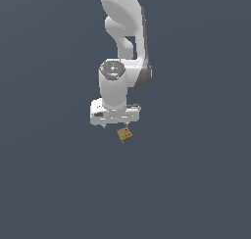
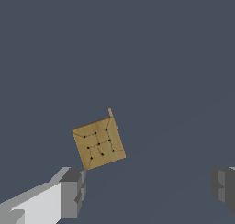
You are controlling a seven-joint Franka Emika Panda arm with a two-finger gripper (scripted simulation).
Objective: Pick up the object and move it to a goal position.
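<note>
The object is a small tan-brown cube [image 1: 125, 134] with dark dots on its face, lying on the flat grey ground just in front of and slightly to the exterior view's right of my gripper [image 1: 116, 125]. In the wrist view the cube [image 2: 99, 143] sits rotated, ahead of the two fingertips [image 2: 72, 191] and nearer to that one than to the other fingertip [image 2: 224, 187]. The jaws stand wide apart with nothing between them. The gripper hovers close above the ground, pointing down.
The white arm [image 1: 123, 42] rises behind the gripper. The ground [image 1: 196, 184] is a plain dark grey surface with no other objects or goal marker showing.
</note>
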